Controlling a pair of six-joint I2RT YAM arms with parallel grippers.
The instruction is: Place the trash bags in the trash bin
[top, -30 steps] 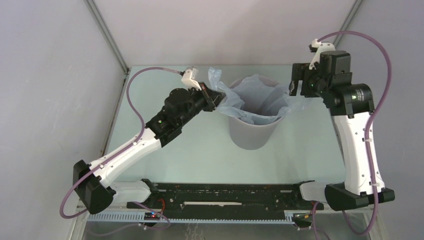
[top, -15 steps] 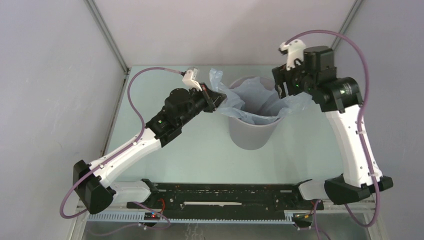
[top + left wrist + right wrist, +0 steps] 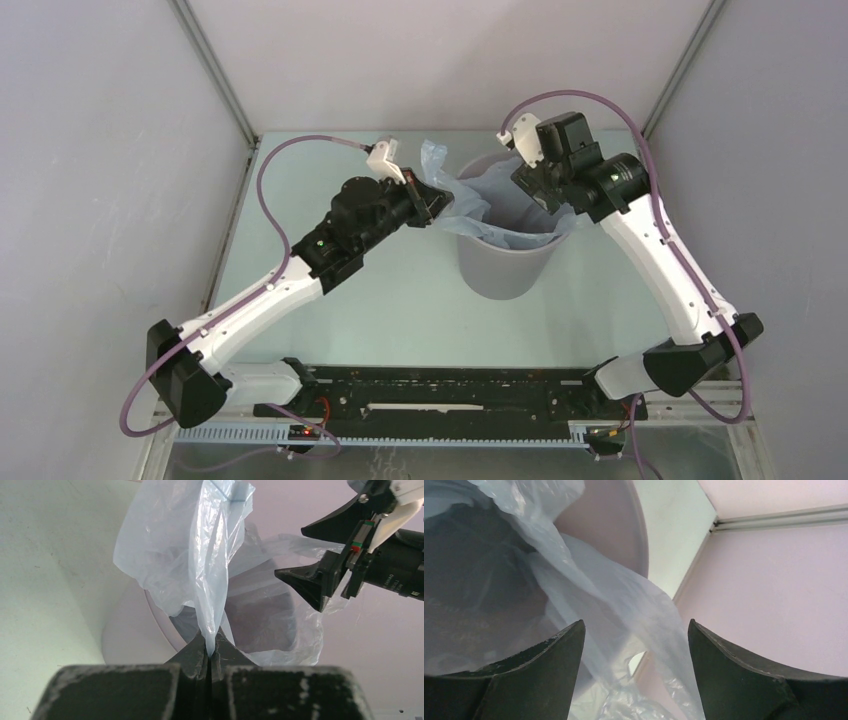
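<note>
Thin, crinkly, translucent pale-blue bag (image 3: pixel 495 205) lines round tapered grey plastic bin (image 3: pixel 500 270) on counter (image 3: pixel 400 300), edges spilling over rim. Left fingers (image 3: pixel 195 657) clamped on bag's gathered corner. Right fingers (image 3: pixel 549 655) apart over bin mouth.

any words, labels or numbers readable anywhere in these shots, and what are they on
Nothing here can be read.
Small white print on the wrist housing of the right arm, seen in the left wrist view: too small and blurred to read.
trash bag: no lettering shows.
trash bin: no label shows.
</note>
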